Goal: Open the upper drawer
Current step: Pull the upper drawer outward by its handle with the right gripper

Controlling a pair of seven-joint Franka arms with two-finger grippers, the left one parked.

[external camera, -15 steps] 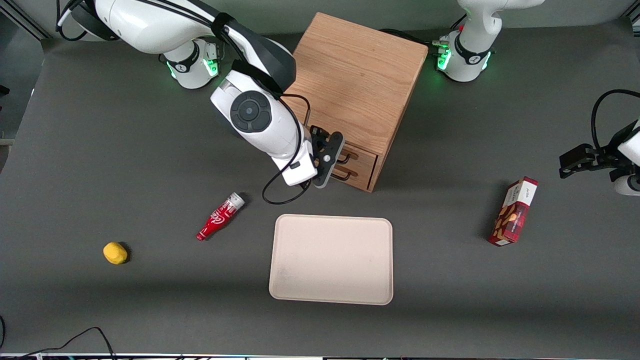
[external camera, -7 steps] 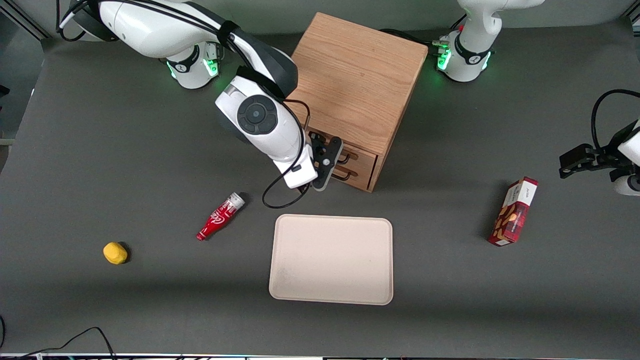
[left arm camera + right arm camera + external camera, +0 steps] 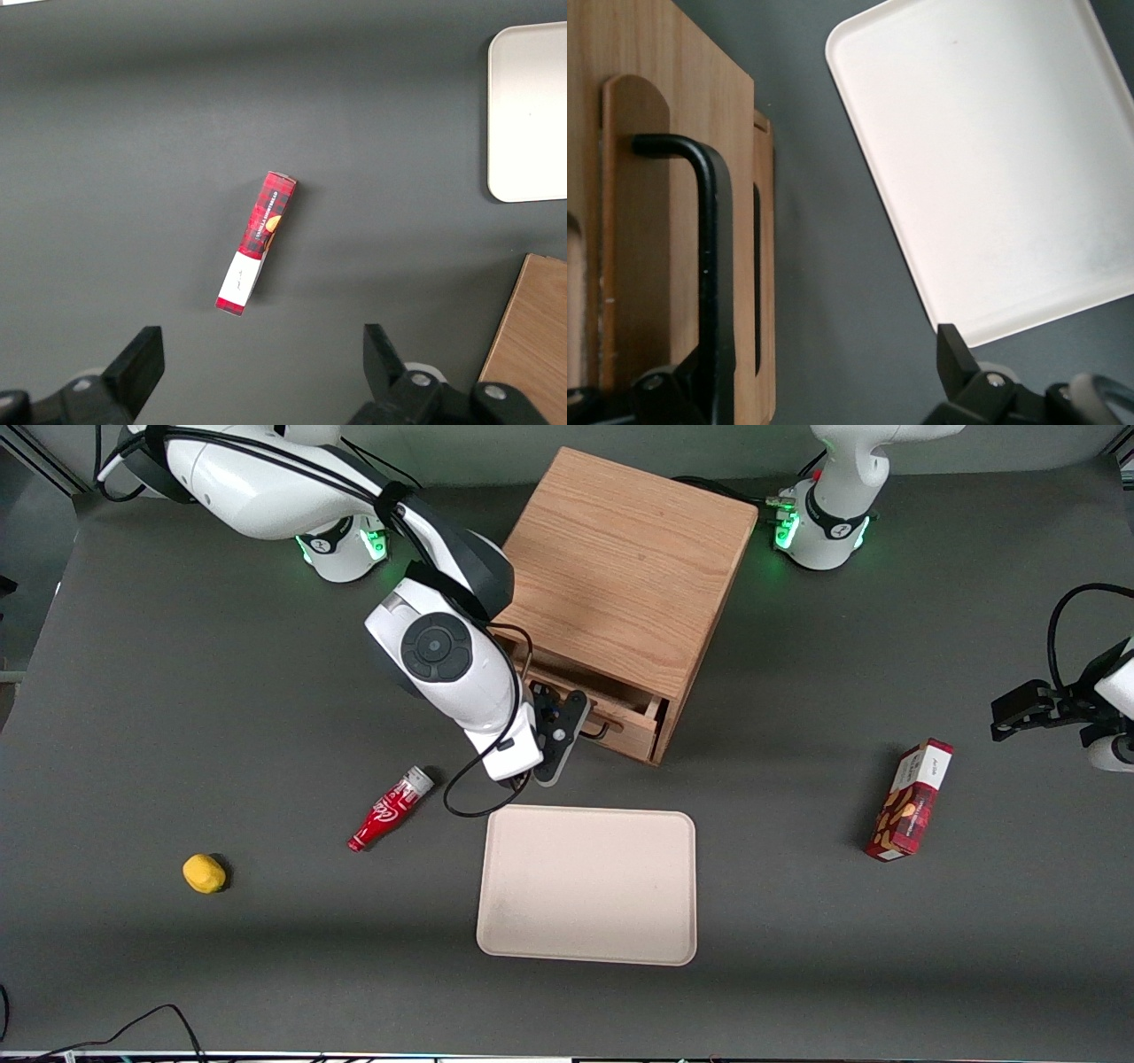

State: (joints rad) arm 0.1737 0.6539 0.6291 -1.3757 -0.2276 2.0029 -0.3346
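Pulling is the step in hand: the gripper [image 3: 571,722] is held at the front of the upper drawer [image 3: 625,731], its jaws spread wide and closed on nothing. The black handle [image 3: 709,248] is caught between them, lying close against one finger [image 3: 669,390], while the other finger [image 3: 957,354] is kept well apart from it; whether the bar is truly touched cannot be told. The drawer is found right at the jaws, drawn a short way out of the cabinet [image 3: 620,576], so that a dark strip of its inside is shown above the front. The opening is judged begun but far from done.

A steady, straight draw away from the cabinet is called for next, with the hooking finger kept against the bar so that it is not slipped off. Room for this is limited: the tray [image 3: 585,886] is laid just nearer the camera than the jaws, and a bottle [image 3: 390,808] is seen beside them toward the working arm's end.
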